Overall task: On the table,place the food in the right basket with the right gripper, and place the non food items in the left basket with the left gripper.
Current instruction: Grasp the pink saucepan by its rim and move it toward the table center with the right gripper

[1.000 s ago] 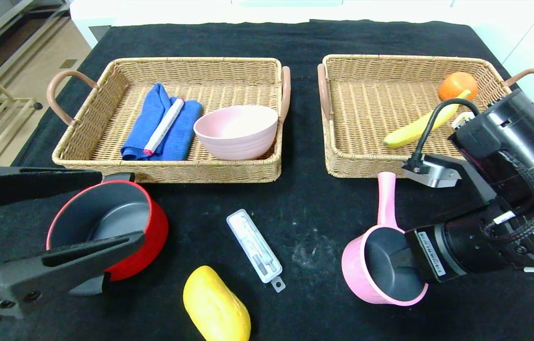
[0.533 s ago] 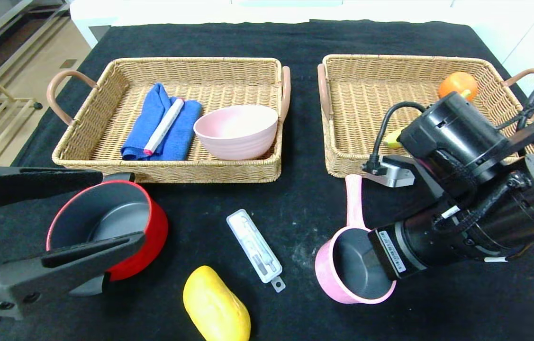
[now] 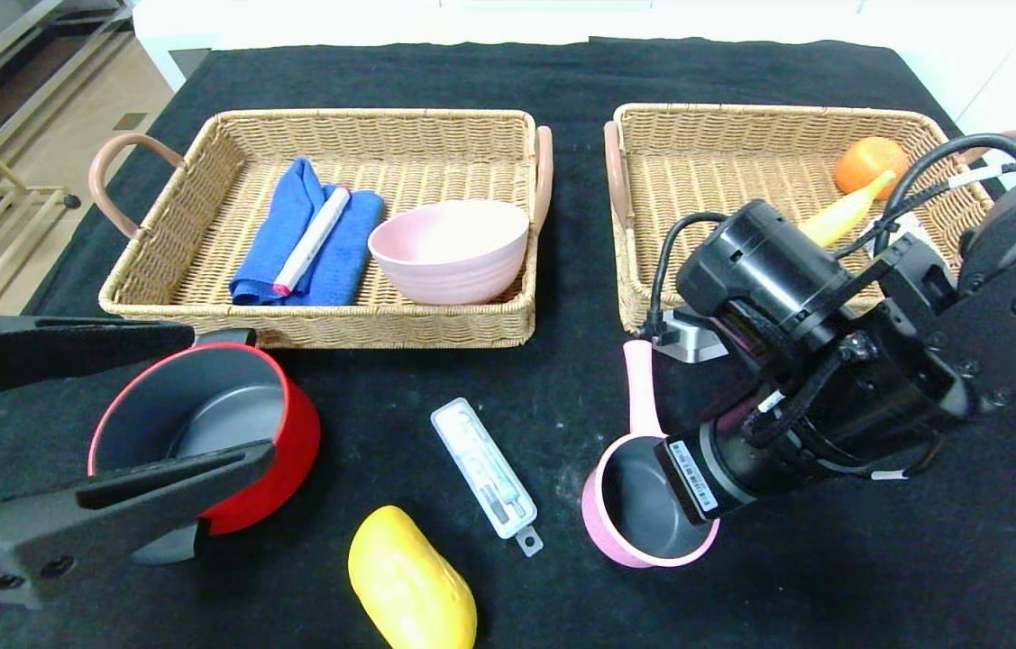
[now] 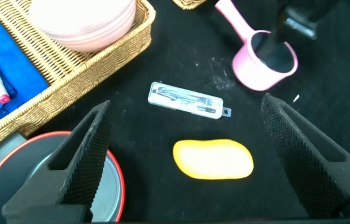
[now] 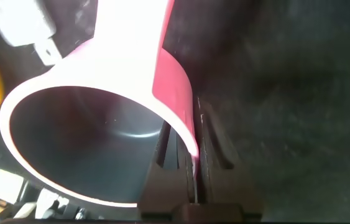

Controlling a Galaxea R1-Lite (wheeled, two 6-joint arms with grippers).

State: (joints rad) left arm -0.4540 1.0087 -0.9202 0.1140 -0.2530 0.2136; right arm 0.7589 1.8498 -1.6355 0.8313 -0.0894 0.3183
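Two baskets [image 3: 327, 324], one mango [image 3: 411, 581]; right tool [image 5: 184, 180] pinching pink saucepan [image 3: 629, 505] rim, left tool [image 4: 187, 155] wide open

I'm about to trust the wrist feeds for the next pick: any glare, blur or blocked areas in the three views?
Head view: evenly lit and sharp, but the right arm hides part of the right basket. Left wrist view: clear; the open left claw frames the mango. Right wrist view: the pink saucepan fills the frame, its handle blown out white by glare, the surroundings dark and soft.
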